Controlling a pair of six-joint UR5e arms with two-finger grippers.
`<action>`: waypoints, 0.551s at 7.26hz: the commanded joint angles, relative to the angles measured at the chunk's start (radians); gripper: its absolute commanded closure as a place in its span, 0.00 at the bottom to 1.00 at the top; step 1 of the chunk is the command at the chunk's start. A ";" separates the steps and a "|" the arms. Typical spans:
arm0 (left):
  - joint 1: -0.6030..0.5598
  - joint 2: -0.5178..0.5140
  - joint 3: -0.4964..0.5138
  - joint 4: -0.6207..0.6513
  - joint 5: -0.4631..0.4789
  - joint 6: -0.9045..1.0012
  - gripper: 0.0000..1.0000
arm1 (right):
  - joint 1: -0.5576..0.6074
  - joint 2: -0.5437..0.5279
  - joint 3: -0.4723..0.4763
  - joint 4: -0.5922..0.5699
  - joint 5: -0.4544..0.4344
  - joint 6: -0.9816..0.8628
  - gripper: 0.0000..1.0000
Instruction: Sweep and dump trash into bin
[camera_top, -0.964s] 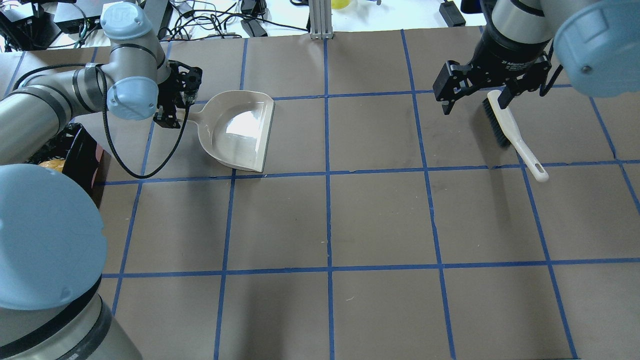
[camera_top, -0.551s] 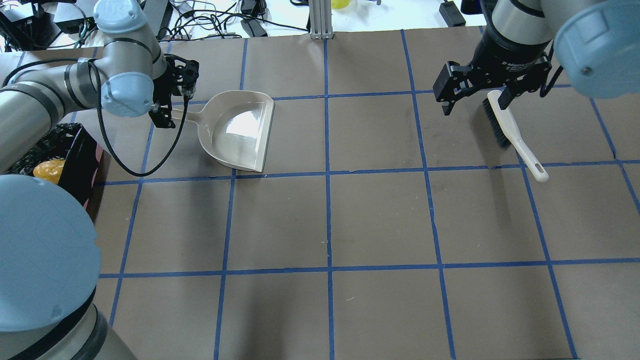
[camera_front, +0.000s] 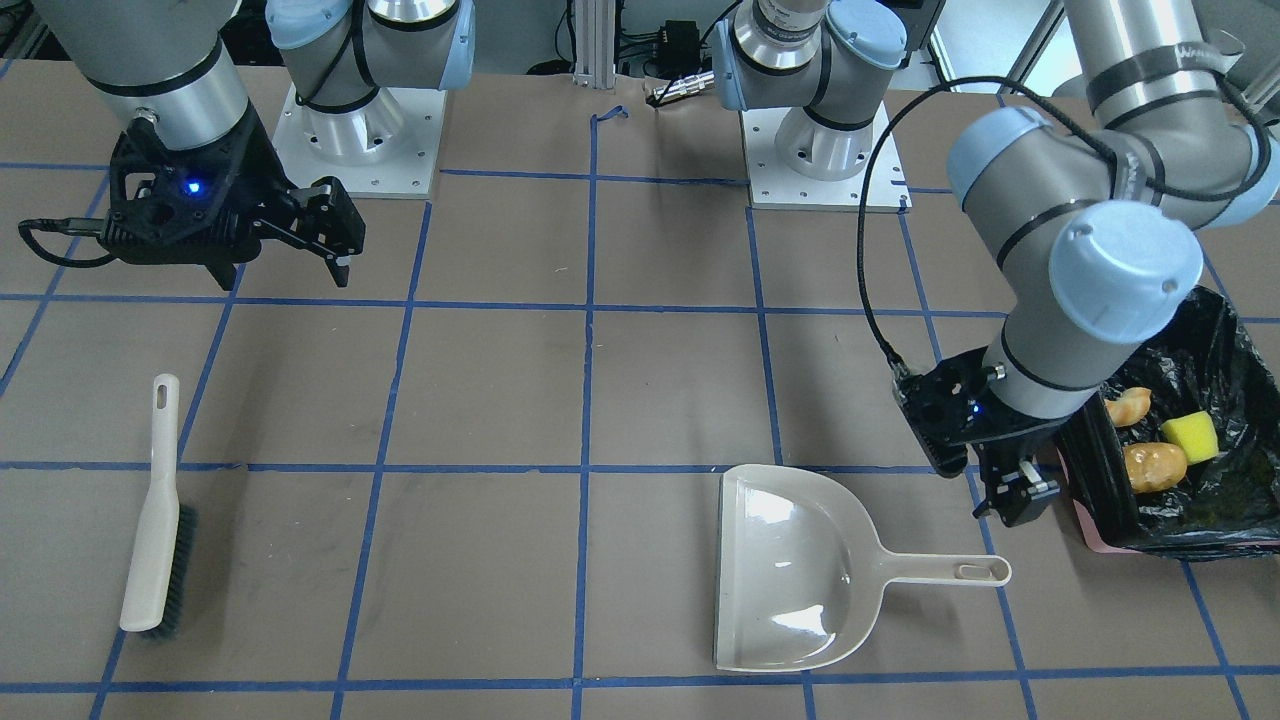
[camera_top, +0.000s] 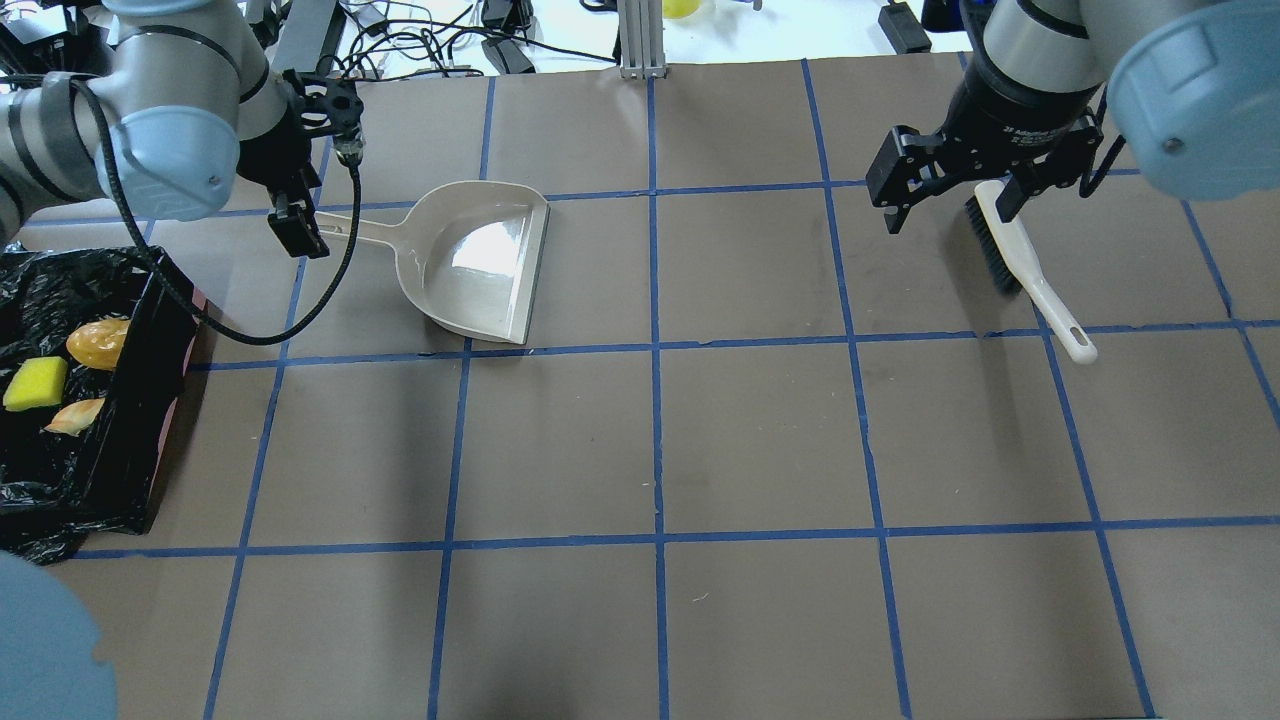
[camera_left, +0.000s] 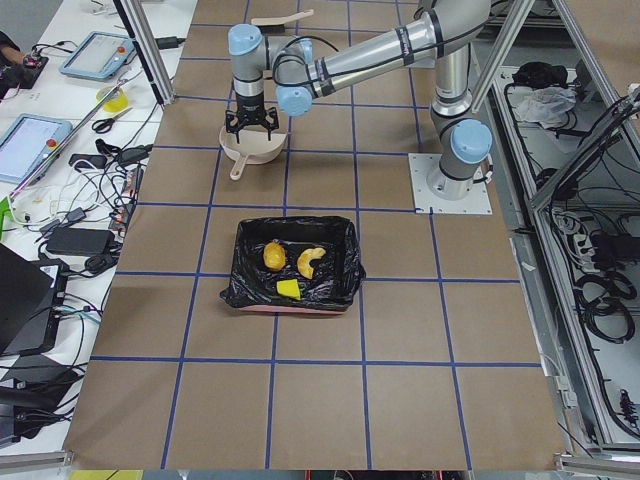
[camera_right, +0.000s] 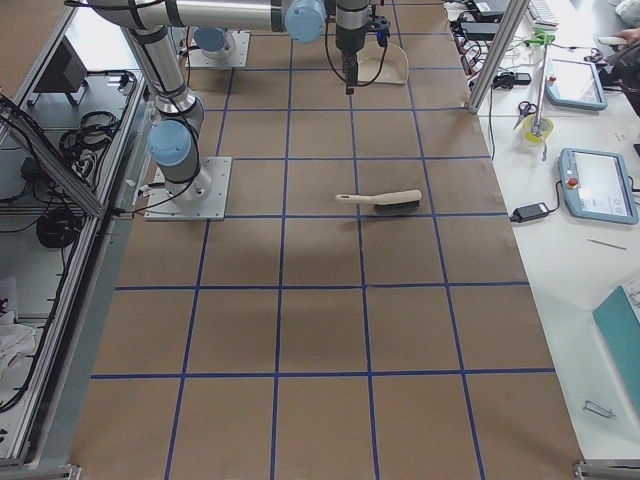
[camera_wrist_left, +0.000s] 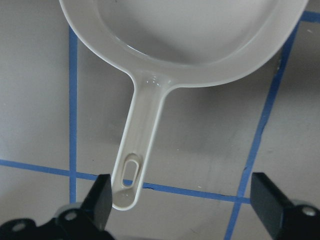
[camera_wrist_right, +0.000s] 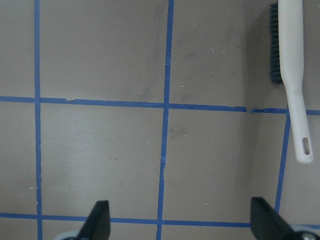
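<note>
The bin (camera_top: 150, 420), lined with a black bag, stands at the table's left edge; it also shows in the front view (camera_front: 1085, 470). Inside lie the croissant (camera_top: 75, 416), the bread roll (camera_top: 97, 342) and the yellow sponge block (camera_top: 35, 383). My left gripper (camera_top: 300, 225) is open and empty, hovering over the end of the beige dustpan's handle (camera_wrist_left: 135, 150). My right gripper (camera_top: 950, 200) is open and empty above the table, with the brush (camera_top: 1020, 260) lying just beside it.
The beige dustpan (camera_top: 480, 260) lies empty on the table, right of the bin, mouth toward the middle. The white brush with black bristles lies at the far right (camera_front: 155, 510). Cables and devices sit beyond the table's far edge.
My left arm has swung back and away from over the bin, uncovering the bin and the trash inside. Its gripper slid left toward the dustpan handle's end. The right arm has not moved.
</note>
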 joint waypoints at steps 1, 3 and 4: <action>0.001 0.164 -0.052 -0.137 -0.007 -0.194 0.04 | 0.000 -0.013 0.025 -0.002 -0.002 0.000 0.00; -0.001 0.278 -0.060 -0.259 -0.015 -0.411 0.06 | 0.000 -0.015 0.025 -0.002 -0.002 0.000 0.00; -0.001 0.280 -0.053 -0.261 -0.027 -0.615 0.05 | -0.001 -0.015 0.025 -0.002 -0.002 0.000 0.00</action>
